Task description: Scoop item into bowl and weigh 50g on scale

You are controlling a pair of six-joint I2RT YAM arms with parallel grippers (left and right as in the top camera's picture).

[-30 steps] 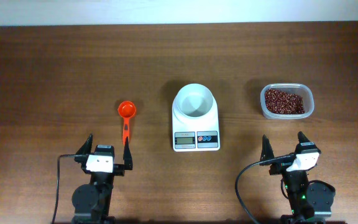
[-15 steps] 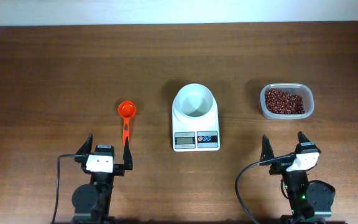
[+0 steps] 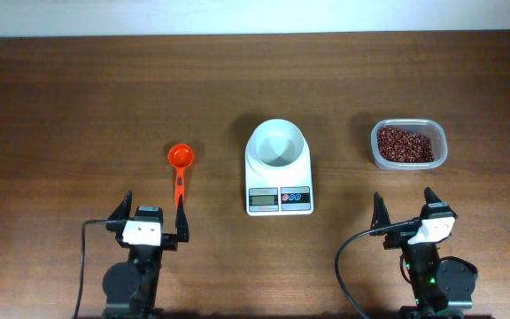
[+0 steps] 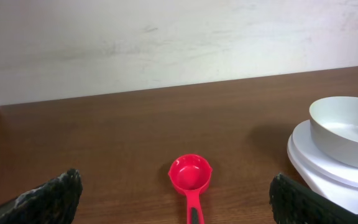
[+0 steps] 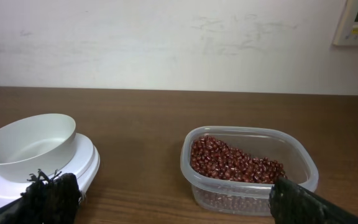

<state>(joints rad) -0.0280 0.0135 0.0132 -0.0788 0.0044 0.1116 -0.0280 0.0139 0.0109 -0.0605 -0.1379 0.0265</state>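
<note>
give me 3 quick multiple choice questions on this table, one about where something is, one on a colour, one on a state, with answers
1. Where does the bowl stand?
A. on the scale
B. on bare wood at the table's far left
C. inside a drawer

2. What colour is the scoop?
A. blue
B. orange-red
C. green

3. What state is the bowl in?
A. heaped full
B. upside down
C. upright and empty

Answers:
1 A: the bowl rests on the scale's platform, just behind its display.
2 B: cup and handle are both orange-red against the brown wood.
3 C: both wrist views show its opening facing up and its white inside bare, while the beans lie in the clear tub.
</note>
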